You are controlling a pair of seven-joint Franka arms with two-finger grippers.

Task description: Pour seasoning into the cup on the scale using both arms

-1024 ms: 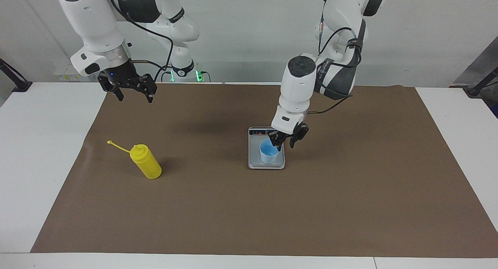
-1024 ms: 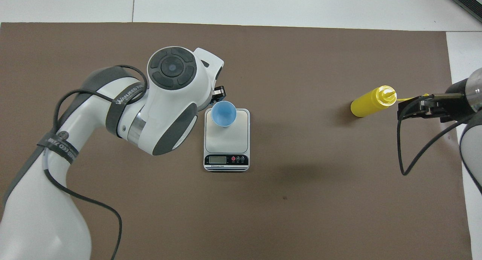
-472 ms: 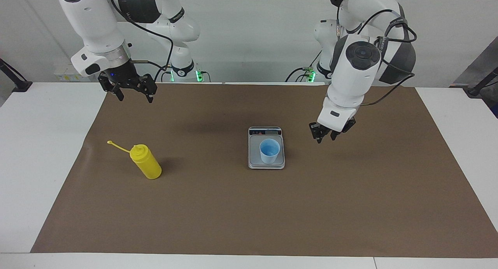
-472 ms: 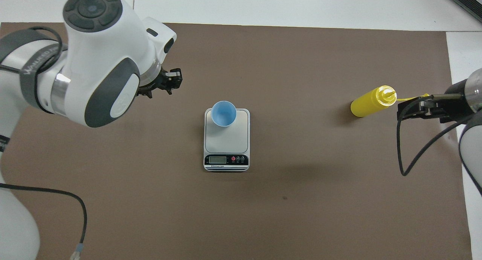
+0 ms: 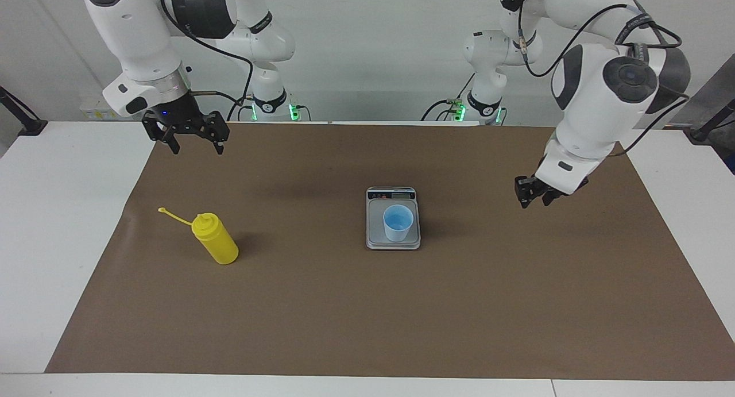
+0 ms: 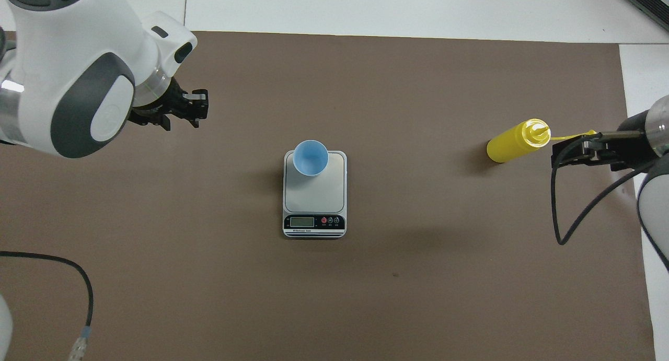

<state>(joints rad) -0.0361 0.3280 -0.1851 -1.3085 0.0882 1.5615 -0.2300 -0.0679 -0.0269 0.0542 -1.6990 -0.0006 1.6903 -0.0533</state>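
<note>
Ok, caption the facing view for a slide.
Blue cup on the scale, yellow bottle upright on the mat, both arms raised, holding nothing.

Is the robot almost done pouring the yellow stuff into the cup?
Not yet. Done: the blue cup stands on the scale. In hand: nothing; the left pincer is up over the brown mat, the right pincer is open, up over the mat's edge. Left: grab the yellow bottle, carry it over, pour.
</note>
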